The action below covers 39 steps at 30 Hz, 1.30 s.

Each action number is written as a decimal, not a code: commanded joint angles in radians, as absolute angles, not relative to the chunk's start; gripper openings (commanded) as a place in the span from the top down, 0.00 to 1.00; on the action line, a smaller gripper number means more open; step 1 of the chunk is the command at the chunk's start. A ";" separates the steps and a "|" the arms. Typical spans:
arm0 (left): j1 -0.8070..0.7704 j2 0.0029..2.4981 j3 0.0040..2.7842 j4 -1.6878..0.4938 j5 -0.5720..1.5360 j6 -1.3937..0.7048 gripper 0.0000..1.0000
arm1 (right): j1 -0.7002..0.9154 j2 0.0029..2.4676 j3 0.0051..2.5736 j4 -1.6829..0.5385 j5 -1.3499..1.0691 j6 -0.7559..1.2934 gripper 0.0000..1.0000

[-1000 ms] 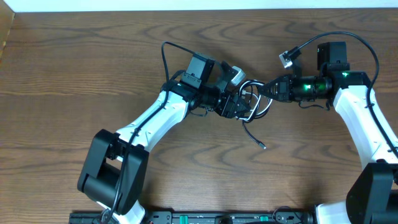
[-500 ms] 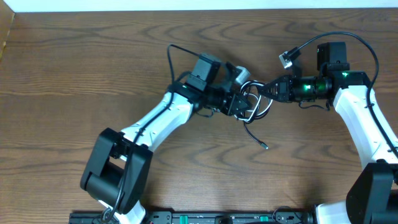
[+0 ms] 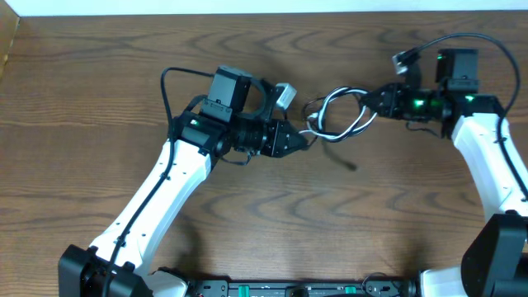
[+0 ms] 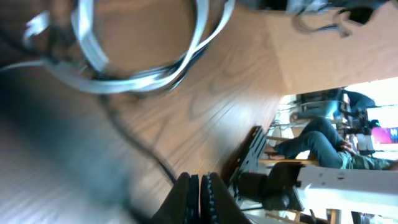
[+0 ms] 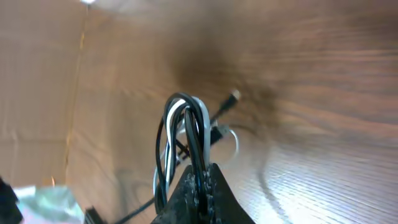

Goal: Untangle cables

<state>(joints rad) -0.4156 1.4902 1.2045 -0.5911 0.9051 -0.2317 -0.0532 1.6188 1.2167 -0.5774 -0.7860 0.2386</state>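
A tangle of white cable (image 3: 328, 106) and black cable (image 3: 351, 132) hangs in loops between my two grippers at mid-table. My right gripper (image 3: 369, 102) is shut on the right side of the loops. In the right wrist view black strands (image 5: 163, 134) and a white strand (image 5: 204, 124) rise out of the shut right gripper (image 5: 200, 173). My left gripper (image 3: 306, 142) is shut at the left end of the tangle. In the left wrist view a thin black cord (image 4: 144, 150) runs into the closed left gripper (image 4: 200, 182), with the white loops (image 4: 143, 81) blurred above.
The brown wooden table (image 3: 99, 107) ends at a pale strip along the top and at its left edge. Thick black arm cables arch over each wrist (image 3: 175, 73) (image 3: 470, 37). Past the table edge the left wrist view shows a seated person (image 4: 323, 143).
My left gripper closed and pulled left, away from the right one. The right gripper shifted right and up with the bundle. The loops are drawn out between them.
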 commanded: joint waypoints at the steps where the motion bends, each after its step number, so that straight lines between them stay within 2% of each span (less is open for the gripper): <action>1: -0.406 1.491 1.210 -0.641 0.833 -0.219 0.93 | -0.104 1.608 1.237 -0.574 -0.796 0.303 0.99; 4: -0.389 1.491 1.210 -0.657 0.756 -0.220 0.93 | -0.147 1.608 1.237 -0.569 -0.865 0.321 0.99; 9: -0.391 1.502 1.206 -0.654 0.654 -0.223 0.92 | -0.177 1.608 1.238 -0.427 -1.237 0.388 0.99; 12: -0.394 1.518 1.195 -0.654 0.638 -0.247 0.93 | -0.164 1.605 1.238 -0.208 -1.430 0.567 0.99; 15: -0.394 1.547 1.193 -0.654 0.637 -0.265 0.92 | -0.144 1.592 1.238 -0.036 -1.454 0.754 0.99; 16: -0.394 1.561 1.193 -0.654 0.637 -0.268 0.87 | -0.136 1.587 1.238 0.030 -1.454 0.819 0.99; 20: -0.394 1.617 1.193 -0.653 0.637 -0.268 0.56 | -0.115 1.571 1.238 0.272 -1.451 1.024 0.99; 22: -0.394 1.651 1.193 -0.634 0.638 -0.268 0.47 | -0.109 1.566 1.238 0.363 -1.451 1.103 0.99; 24: -0.394 1.678 1.193 -0.602 0.638 -0.268 0.44 | -0.106 1.565 1.238 0.417 -1.452 1.137 0.99; 28: -0.394 1.672 1.199 -0.509 0.643 -0.268 0.35 | -0.099 1.565 1.236 0.421 -1.452 1.108 0.99; 33: -0.394 1.589 1.229 -0.408 0.643 -0.264 0.33 | -0.091 1.565 1.234 0.336 -1.415 1.011 0.99; 37: -0.398 1.511 1.229 -0.372 0.643 -0.264 0.32 | -0.066 1.565 1.234 0.014 -1.228 0.780 0.99; 39: -0.408 1.498 1.229 -0.380 0.643 -0.264 0.32 | -0.045 1.565 1.234 -0.188 -1.047 0.657 0.99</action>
<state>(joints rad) -0.3962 1.5345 1.2003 -0.3775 0.6479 -0.2661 -0.0734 1.5810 1.2304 -0.0597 -1.2930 0.8799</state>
